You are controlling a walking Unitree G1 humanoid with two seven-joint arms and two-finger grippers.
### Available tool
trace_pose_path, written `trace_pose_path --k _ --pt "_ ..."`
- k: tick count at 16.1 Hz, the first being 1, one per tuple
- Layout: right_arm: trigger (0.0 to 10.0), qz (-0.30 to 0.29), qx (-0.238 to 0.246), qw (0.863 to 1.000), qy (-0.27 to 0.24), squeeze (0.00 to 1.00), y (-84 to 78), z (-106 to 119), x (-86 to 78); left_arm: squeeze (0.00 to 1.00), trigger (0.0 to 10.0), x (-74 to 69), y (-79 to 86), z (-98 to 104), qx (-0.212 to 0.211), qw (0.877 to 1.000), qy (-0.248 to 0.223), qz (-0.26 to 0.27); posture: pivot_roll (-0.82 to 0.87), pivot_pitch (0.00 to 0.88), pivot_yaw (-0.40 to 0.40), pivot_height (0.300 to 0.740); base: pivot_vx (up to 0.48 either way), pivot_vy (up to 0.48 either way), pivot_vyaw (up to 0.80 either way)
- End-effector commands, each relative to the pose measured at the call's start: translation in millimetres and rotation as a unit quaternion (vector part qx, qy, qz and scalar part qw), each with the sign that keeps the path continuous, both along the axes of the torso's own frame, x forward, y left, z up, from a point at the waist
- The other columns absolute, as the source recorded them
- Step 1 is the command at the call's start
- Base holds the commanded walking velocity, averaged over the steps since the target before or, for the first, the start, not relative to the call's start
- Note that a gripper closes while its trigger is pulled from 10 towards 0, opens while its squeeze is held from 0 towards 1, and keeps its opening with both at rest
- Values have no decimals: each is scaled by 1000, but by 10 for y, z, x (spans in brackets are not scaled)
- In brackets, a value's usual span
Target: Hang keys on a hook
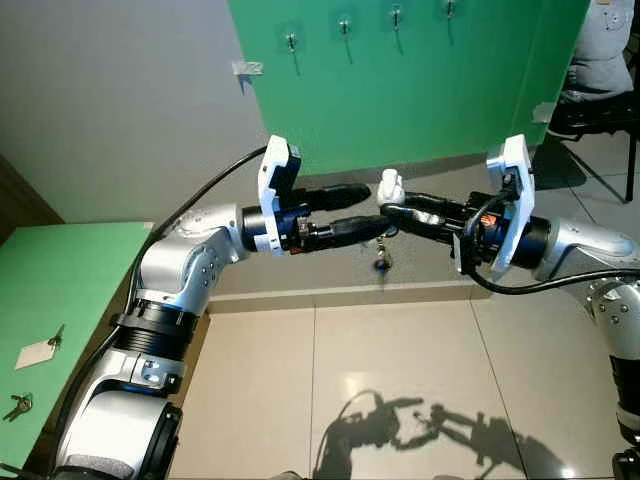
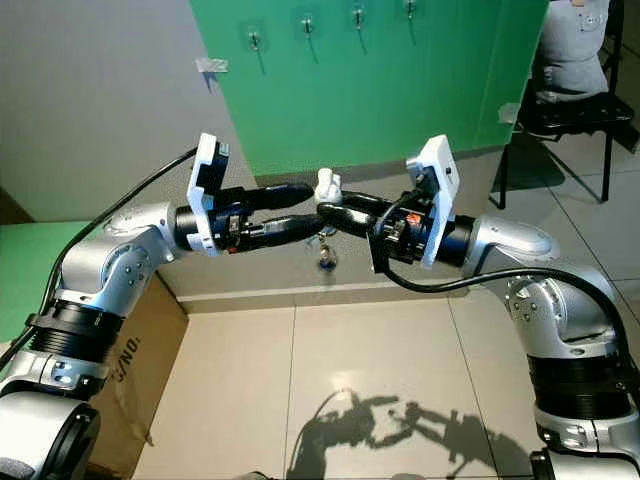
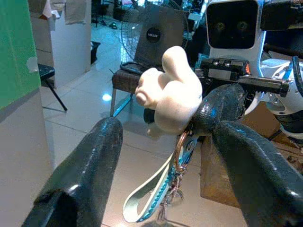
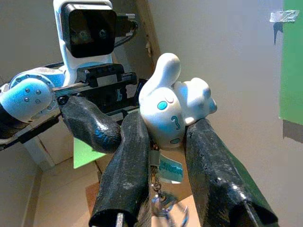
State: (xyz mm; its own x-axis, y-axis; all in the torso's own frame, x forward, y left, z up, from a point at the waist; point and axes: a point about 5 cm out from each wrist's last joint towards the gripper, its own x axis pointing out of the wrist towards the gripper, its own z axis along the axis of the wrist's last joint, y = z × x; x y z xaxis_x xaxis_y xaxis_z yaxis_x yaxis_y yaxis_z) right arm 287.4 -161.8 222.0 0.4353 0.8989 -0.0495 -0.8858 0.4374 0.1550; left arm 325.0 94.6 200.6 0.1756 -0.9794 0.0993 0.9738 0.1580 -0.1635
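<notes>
The two long black fingers of the right gripper are closed on a white rabbit-shaped plastic key charm, pinching it from both sides in mid-air in front of the robot's chest. The left gripper reaches in from the opposite side with its fingers spread apart, one on either side of the charm; whether they touch it cannot be told.

Behind the arms stands a large green wall panel, and along its upper part runs a row of small metal hooks, well above and apart from the grippers. Below lies a glossy beige tiled floor carrying the arms' shadow. At the robot's left is a green-topped table, with a brown cardboard box standing beside it. At the far right, black chair legs and part of a grey cloth item on the seat show.

On the table lie a pale tag with a key and, near the edge, a second small key bunch.

From the held charm hang a metal ring with a light blue-white strap loop and a dark bunch of keys, dangling between the two grippers over the floor.
</notes>
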Motion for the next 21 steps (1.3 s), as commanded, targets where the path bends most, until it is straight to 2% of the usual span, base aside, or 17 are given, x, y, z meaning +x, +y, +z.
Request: trace_pose_path --k 1,6,14,15,16,17,21 --pt "0 10 14 1000 -16 0 25 121 -1 0 10000 -12 57 3 8 1000 -1 2 -347 0 169 740 0 0 0" --pt "0 -2 16 1000 -17 0 -20 142 41 0 10000 -6 63 -18 21 1000 -4 0 -350 0 169 740 0 0 0" --pt "0 5 29 999 -12 0 -18 173 24 0 10000 -7 51 4 14 1000 -5 -4 -349 0 169 740 0 0 0" --pt "0 5 31 999 -13 0 -17 180 24 0 9451 -13 45 1 12 1000 -3 -8 -350 0 169 740 0 0 0" --pt "0 5 31 999 -13 0 -16 182 24 0 8078 -16 42 -3 12 1000 -2 -9 -350 0 169 740 0 0 0" --pt "0 5 35 999 -13 0 -11 196 24 0 0 -20 36 -11 12 1000 -1 -11 -351 0 169 740 0 0 0" --pt "0 7 45 999 -9 0 -9 213 15 0 0 -27 24 -29 12 1000 5 -15 -352 0 167 740 0 0 0"
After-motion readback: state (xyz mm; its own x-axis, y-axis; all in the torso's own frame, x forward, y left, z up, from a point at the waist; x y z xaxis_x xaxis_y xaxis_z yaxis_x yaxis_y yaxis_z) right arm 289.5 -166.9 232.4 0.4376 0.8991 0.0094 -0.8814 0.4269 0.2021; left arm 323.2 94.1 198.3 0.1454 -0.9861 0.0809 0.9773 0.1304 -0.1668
